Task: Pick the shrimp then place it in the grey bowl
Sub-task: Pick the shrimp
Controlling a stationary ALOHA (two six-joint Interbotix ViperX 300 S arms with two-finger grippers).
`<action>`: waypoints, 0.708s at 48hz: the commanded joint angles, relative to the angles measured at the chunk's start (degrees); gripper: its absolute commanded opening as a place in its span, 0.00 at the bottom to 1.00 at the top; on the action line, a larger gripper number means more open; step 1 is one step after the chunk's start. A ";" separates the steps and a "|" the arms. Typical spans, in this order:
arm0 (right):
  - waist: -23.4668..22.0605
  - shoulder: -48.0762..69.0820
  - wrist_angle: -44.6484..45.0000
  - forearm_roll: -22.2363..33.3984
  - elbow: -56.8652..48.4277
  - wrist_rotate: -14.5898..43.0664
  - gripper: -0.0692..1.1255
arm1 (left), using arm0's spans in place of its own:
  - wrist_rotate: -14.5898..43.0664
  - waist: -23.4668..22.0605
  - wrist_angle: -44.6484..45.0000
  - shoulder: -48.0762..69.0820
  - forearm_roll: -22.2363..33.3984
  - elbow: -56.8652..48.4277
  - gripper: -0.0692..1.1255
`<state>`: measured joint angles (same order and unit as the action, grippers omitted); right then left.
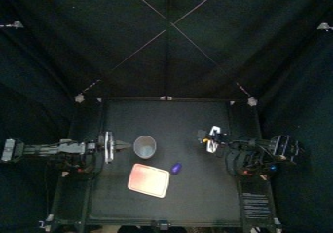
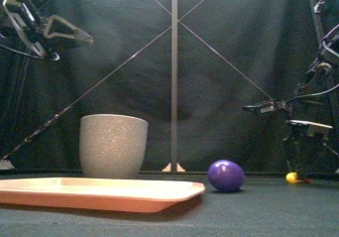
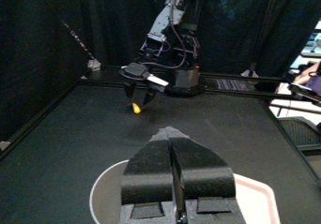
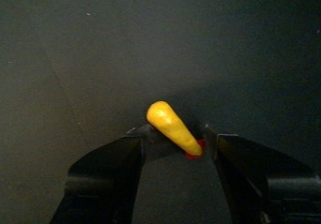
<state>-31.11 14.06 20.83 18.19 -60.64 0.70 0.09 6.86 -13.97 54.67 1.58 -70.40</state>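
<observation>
One pink tray (image 2: 93, 191) lies at the front, with one grey cup (image 2: 113, 145) behind it and one purple ball (image 2: 227, 175) just off its right end. One shrimp (image 4: 172, 126) (yellow) lies on the table at the right, between the spread jaws of the right gripper (image 4: 175, 136). Left gripper (image 3: 174, 139) hangs high, clenched and empty.

This was a robotics lab booth: black curtains (image 1: 78, 42) enclosed a small black counter (image 1: 196, 193), and a left arm (image 1: 53, 151) and a right arm (image 1: 267, 147) were mounted at its two sides, facing inward.
</observation>
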 commanded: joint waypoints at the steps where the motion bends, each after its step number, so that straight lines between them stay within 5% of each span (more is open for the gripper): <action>1: -1.32 -0.35 -0.88 -0.18 0.62 -0.26 0.77 | 0.09 0.18 -0.53 -0.26 0.09 0.62 0.10; 12: -1.58 -1.23 -2.29 -2.29 0.35 -0.18 0.74 | 0.00 0.18 -0.53 -0.26 0.18 0.35 0.10; 34: -0.97 -0.88 -2.55 -3.69 0.79 0.35 0.49 | -0.18 0.09 -0.53 -0.26 0.44 0.35 0.10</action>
<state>-32.26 12.22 18.63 14.77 -60.73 0.97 0.00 6.86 -13.97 54.67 1.76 -70.84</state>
